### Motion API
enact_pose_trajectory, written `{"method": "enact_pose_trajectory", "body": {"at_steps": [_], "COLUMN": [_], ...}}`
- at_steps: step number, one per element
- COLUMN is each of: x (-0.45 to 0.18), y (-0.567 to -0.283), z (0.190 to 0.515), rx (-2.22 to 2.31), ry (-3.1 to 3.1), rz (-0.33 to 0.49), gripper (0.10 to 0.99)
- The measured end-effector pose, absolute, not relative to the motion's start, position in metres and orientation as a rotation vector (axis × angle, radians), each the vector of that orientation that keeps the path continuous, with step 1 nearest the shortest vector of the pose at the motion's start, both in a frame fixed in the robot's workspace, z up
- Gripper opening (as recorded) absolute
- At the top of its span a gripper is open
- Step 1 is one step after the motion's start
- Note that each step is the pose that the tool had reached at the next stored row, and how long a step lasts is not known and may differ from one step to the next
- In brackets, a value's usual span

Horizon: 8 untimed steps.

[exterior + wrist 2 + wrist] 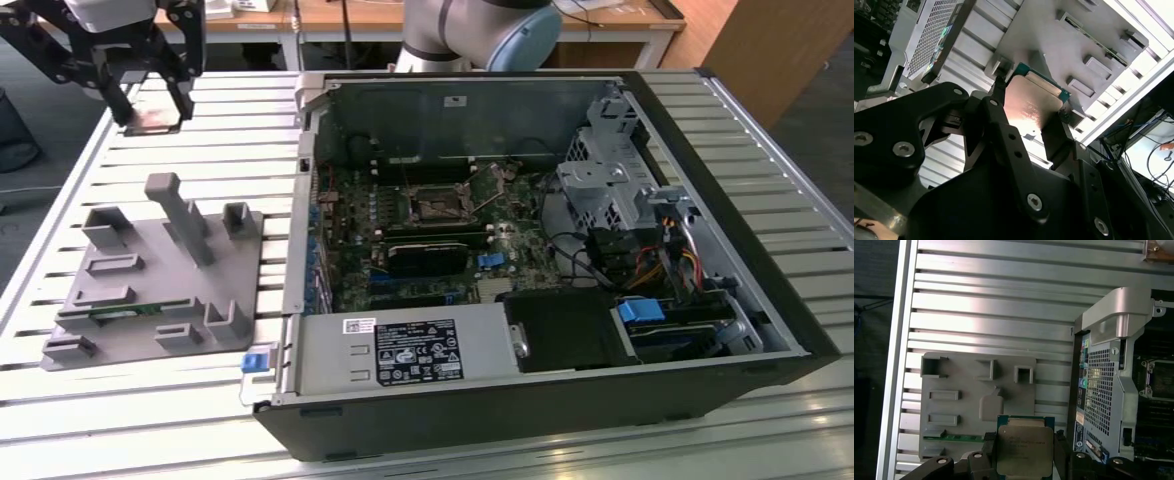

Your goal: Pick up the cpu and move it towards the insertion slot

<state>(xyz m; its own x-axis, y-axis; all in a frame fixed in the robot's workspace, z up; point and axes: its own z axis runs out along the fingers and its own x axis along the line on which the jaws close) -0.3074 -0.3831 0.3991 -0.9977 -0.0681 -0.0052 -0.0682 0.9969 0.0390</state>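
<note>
My gripper (150, 108) hangs above the slatted table at the exterior view's far left, shut on the cpu (151, 124). In the first wrist view the cpu (1024, 446) shows its silvery top with a teal rim, clamped between two black fingers (988, 445). The second wrist view shows the cpu's (1030, 102) flat shiny face tilted between the fingers (999, 90). The insertion slot (437, 208), a dark square socket in a metal frame, lies on the motherboard inside the open computer case, well off to the exterior view's right of the gripper. Part of the slot (1155, 380) shows in the first wrist view.
A grey fixture block (147, 270) with posts and pockets sits on the table below the gripper and holds a thin green circuit strip (127, 313). The open case's wall (310, 200) stands between gripper and motherboard. Cables and a drive cage (607, 190) crowd the case's right side.
</note>
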Motion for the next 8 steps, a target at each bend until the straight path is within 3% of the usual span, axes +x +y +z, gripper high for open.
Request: {"method": "enact_pose_trajectory", "body": {"at_steps": [8], "x": [-0.294], "y": [-0.382], "z": [0.399], "rx": [-0.107], "ry": [3.135], "rz": [0.061], "gripper": [0.541]}}
